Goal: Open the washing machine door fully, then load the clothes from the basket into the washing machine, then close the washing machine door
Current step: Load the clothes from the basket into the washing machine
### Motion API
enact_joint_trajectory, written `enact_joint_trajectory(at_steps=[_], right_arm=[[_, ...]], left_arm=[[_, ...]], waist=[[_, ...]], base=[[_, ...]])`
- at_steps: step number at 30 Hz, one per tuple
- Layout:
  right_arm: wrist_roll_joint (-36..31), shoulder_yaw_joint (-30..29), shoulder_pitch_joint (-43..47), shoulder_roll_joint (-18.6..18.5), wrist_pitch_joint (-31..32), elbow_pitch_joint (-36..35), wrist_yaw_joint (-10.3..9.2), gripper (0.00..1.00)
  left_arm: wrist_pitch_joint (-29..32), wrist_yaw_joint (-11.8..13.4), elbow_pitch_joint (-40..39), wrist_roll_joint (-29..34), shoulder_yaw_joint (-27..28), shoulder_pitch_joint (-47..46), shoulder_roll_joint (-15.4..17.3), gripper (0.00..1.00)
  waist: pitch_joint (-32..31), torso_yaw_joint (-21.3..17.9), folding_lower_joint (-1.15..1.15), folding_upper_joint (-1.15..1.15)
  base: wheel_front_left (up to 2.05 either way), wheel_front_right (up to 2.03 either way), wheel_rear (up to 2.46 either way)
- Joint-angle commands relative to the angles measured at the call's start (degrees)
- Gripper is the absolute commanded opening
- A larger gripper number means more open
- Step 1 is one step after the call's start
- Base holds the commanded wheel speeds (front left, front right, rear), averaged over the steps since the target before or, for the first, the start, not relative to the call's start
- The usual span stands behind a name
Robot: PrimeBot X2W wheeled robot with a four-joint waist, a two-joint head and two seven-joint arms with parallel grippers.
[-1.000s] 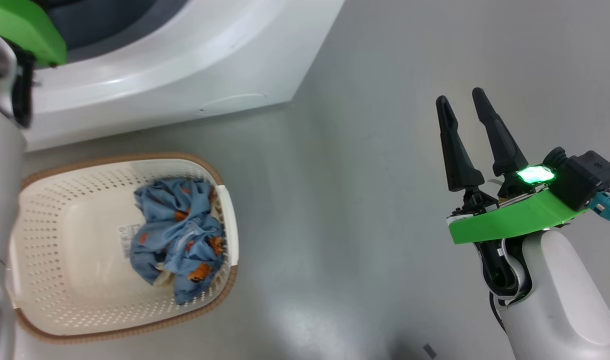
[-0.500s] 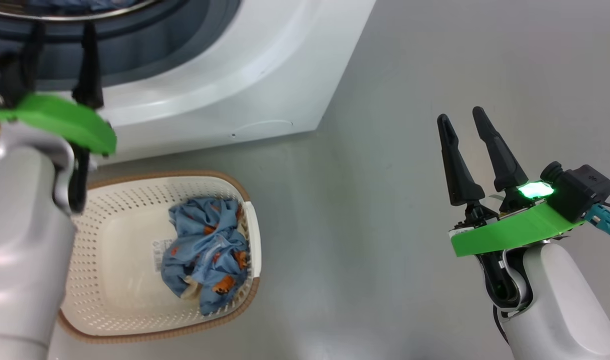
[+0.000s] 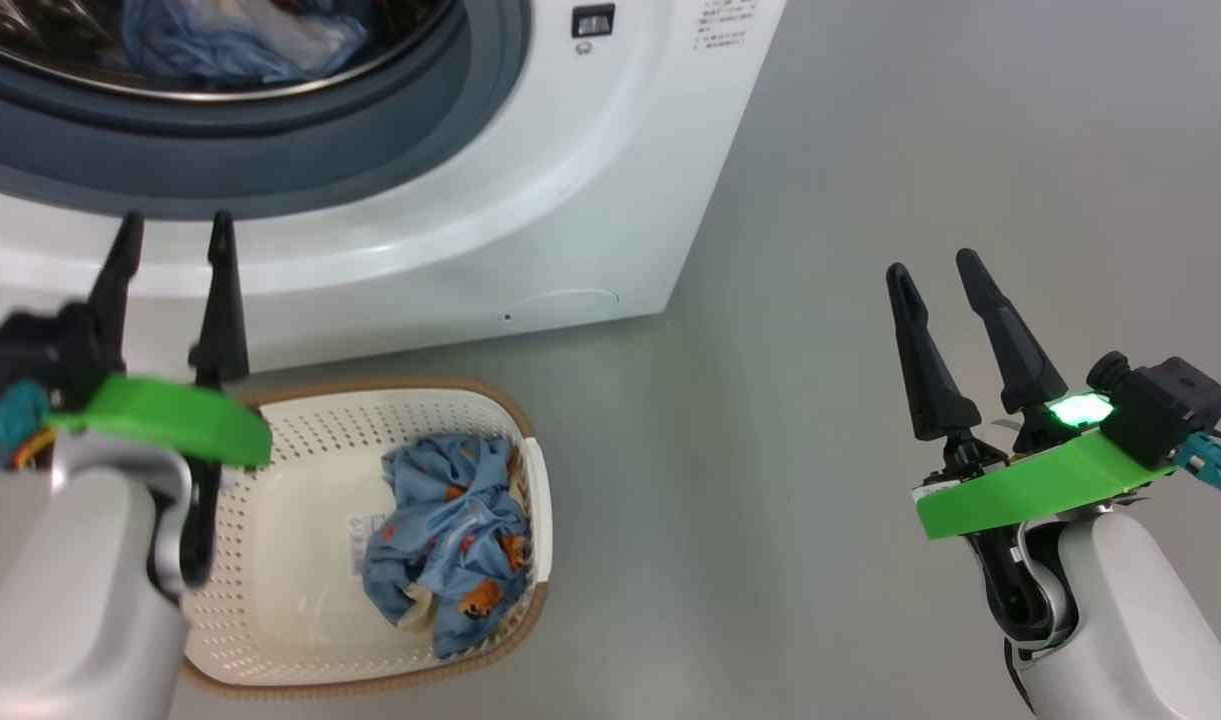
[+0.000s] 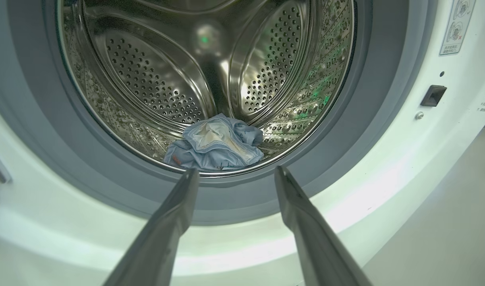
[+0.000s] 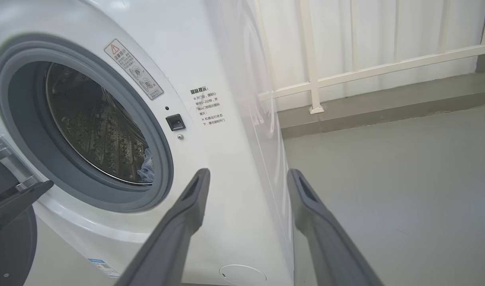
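**A:** Since a second ago the head camera has swung up along the washing machine (image 3: 590,180), and the left gripper (image 3: 175,228) has backed out of the drum mouth to hang before the lower front. Does it carry anything?

**B:** Nothing. Its two fingers stand spread wide with bare air between them, touching neither cloth nor machine. The right gripper (image 3: 932,265) is the same: fingers apart and empty over the floor (image 3: 820,150), well off to the right of the basket (image 3: 390,384).

**A:** So which step is this?

**B:** Loading, I'd judge, and partway through. Nearest, the basket sits on the floor just in front of the machine, below the left gripper. A crumpled bundle of the clothes (image 3: 450,545) lies against its right wall. Farther on, the left wrist view shows one blue garment (image 4: 216,145) at the front bottom of the drum (image 4: 155,87), just behind the grey gasket (image 4: 369,99). The washing machine door (image 5: 8,250) hangs swung open at the lower left of the right wrist view.

**A:** And the next move?

**B:** Probably the left arm turns down to the basket, sets its open fingers around a raised fold and pinches deep enough to lift the whole bundle. Limp cloth may trail and catch on the rim. After that comes the carry into the drum, then the door.
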Motion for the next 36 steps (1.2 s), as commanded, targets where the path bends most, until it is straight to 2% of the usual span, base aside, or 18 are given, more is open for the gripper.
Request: enact_joint_trajectory(at_steps=[1, 19, 27, 36], right_arm=[[0.1, 1.1, 1.3, -0.3, -0.3, -1.2, 0.09, 1.00], [0.9, 2.7, 5.4, -1.9, -0.3, 1.2, 0.09, 1.00], [1.0, 3.4, 7.6, -2.8, -0.3, 1.3, 0.09, 1.00], [0.8, 3.3, 9.4, -3.7, -0.3, 1.4, 0.09, 1.00]], left_arm=[[-0.3, 0.7, -2.8, 0.3, 2.4, 1.7, 2.7, 1.00], [-0.3, 3.9, -17.1, -0.2, 5.7, 21.1, 1.8, 1.00], [-0.3, 5.4, -21.8, 0.7, 6.5, 26.7, 1.3, 1.00], [-0.3, 5.9, -25.3, 1.2, 8.6, 32.2, -0.1, 1.00]], waist=[[-1.4, 0.6, 0.00, 0.00], [-11.3, 3.8, 0.00, 0.00], [-13.7, 4.8, 0.00, 0.00], [-16.0, 5.1, 0.00, 0.00]], base=[[0.00, 0.00, 0.00], [0.00, 0.00, 0.00], [0.00, 0.00, 0.00], [0.00, 0.00, 0.00]])
